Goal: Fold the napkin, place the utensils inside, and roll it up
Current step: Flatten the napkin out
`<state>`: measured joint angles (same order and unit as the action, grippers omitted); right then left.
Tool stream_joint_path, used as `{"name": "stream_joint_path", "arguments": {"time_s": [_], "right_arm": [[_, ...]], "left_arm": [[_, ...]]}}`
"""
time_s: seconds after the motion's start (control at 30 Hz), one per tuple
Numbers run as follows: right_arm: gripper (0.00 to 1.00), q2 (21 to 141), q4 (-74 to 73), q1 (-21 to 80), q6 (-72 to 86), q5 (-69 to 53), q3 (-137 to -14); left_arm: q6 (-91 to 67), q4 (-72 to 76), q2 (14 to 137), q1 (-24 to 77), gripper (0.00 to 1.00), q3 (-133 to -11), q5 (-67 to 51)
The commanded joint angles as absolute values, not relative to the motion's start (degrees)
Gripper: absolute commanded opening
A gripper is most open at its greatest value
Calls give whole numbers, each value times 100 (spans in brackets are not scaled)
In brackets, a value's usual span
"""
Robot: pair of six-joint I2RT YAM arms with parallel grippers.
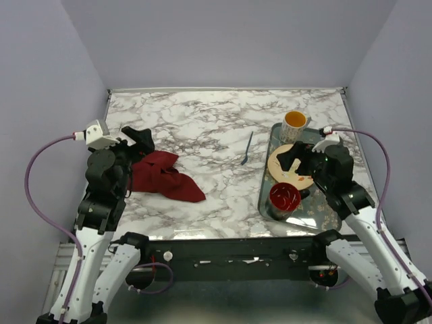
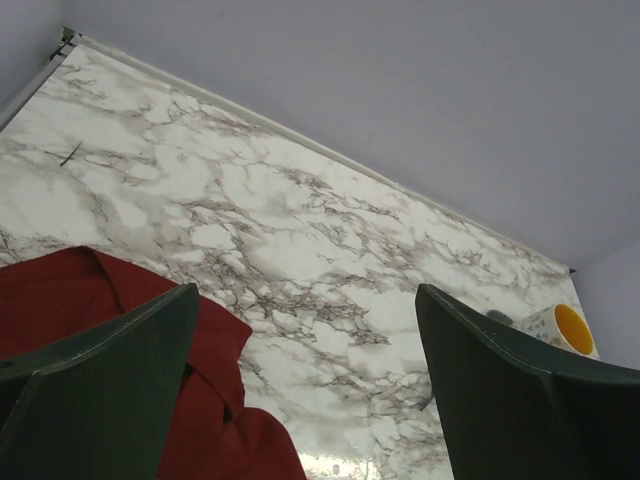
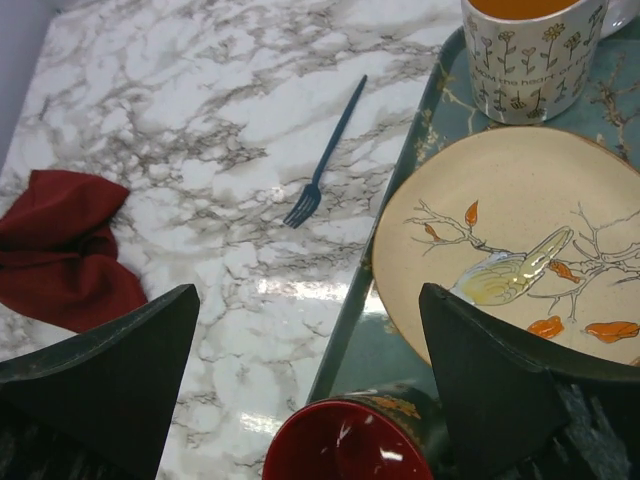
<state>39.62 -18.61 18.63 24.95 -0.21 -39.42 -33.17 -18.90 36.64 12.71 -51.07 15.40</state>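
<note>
Flattening comes first: the napkin (image 1: 162,177) lies bunched by the left edge of the bench (image 1: 216,121), seemingly just beneath the left claw (image 2: 305,298) — wide open, empty. Pinch one corner, not the heap. The right claw (image 3: 308,295) likewise gapes empty above the tray (image 1: 312,210).

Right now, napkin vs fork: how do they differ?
The napkin is dark red cloth, crumpled in a heap on the left side; the fork is blue, slim, lying straight nearer the tray. The napkin is far bigger than the fork. Both lie on the marble table, outside the tray, ungripped.
</note>
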Motion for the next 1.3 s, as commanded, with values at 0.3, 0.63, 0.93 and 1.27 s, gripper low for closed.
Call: {"name": "stream_joint_path", "arguments": {"time_s": [0.3, 0.63, 0.93, 1.27], "right_arm": [[100, 7442, -2242, 3031, 1222, -686, -6167], [94, 10422, -1784, 4421, 1283, -1991, -8120], [92, 11241, -1231, 4798, 1397, -2741, -7902], [81, 11575, -669, 5001, 1424, -2883, -7295]], "left_arm": [[-3006, -3339, 4350, 1222, 99, -5792, 1055], [-3673, -3700, 5270, 994, 98, -5669, 433], [-3999, -3534, 7082, 369, 90, -5555, -71], [-3656, -3428, 7532, 352, 68, -5292, -158]]}}
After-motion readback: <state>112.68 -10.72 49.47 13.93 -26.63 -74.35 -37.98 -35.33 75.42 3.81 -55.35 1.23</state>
